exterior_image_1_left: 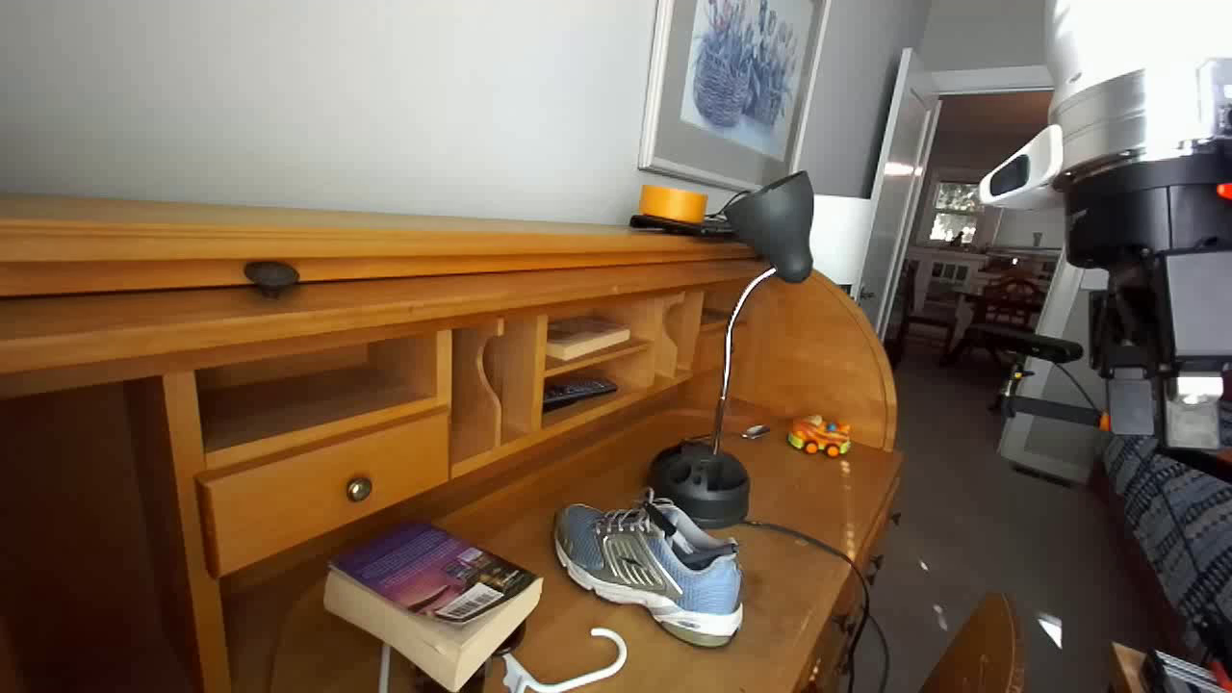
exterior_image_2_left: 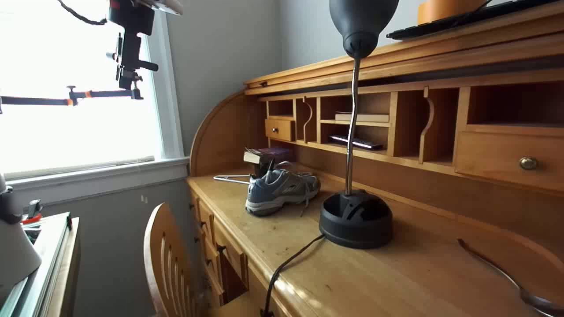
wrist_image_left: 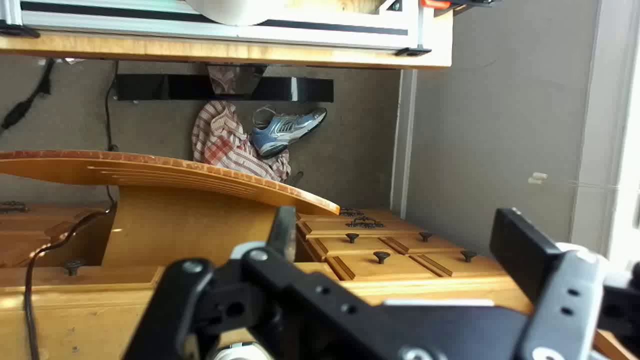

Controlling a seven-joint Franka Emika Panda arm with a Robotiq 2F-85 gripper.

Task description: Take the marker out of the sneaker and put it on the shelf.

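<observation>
My hand [wrist_image_left: 397,227] gapes in the wrist view's lower half, holding nothing. In an exterior view, lower centre, the marker [exterior_image_1_left: 661,520] leans in the sneaker [exterior_image_1_left: 643,570]; pinching too deep could snag its laces [exterior_image_1_left: 624,521], dragging it along; a careless lift might clip the lamp [exterior_image_1_left: 701,491].

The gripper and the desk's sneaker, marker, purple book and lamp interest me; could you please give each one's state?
Gripper: open, holding nothing.
Sneaker: upright, sole down.
Marker: in the sneaker, one end sticking out.
Purple book: closed, barcode side up.
Lamp: upright; cannot tell whether lit.
</observation>
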